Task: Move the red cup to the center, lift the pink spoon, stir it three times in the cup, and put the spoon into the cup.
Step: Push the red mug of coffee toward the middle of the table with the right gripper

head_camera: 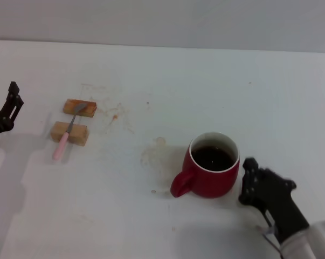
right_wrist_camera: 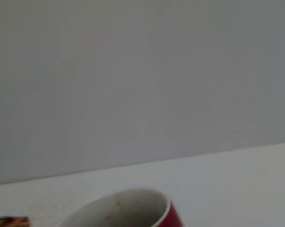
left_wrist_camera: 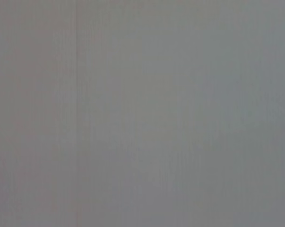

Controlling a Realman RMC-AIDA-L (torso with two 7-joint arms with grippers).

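red cup (head_camera: 212, 166) sits right of table (head_camera: 205, 81) centre, handle toward robot's left. right gripper (head_camera: 247, 181) just beside its right wall, nearer arm; can't tell if open. pink spoon (head_camera: 67, 133) bridges two wooden blocks (head_camera: 69, 133) far left, near left gripper (head_camera: 11, 103).

Only the rim of the red cup (right_wrist_camera: 133, 208) shows in the right wrist view; the frame edge cuts off the rest.
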